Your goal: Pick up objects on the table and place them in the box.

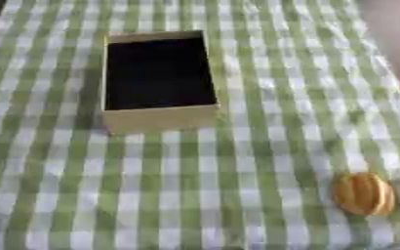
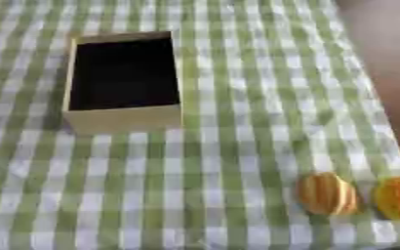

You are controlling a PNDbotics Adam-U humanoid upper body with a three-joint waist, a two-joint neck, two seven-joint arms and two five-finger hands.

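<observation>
A green-and-white checked cloth covers the bench. In the left eye view, a tan rectangular cardboard box, open with a dark inside, sits upper left of centre; a ribbed orange round object lies lower right. In the right eye view, a second orange-yellow round object lies just beside it. No hand shows, so the fingers cannot be told.

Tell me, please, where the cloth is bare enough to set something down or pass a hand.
The checked cloth lies bare right of the box, all the way to its right edge, and in front of the box across the near left. Only the near right corner is crowded, where two orange round things sit side by side.
</observation>
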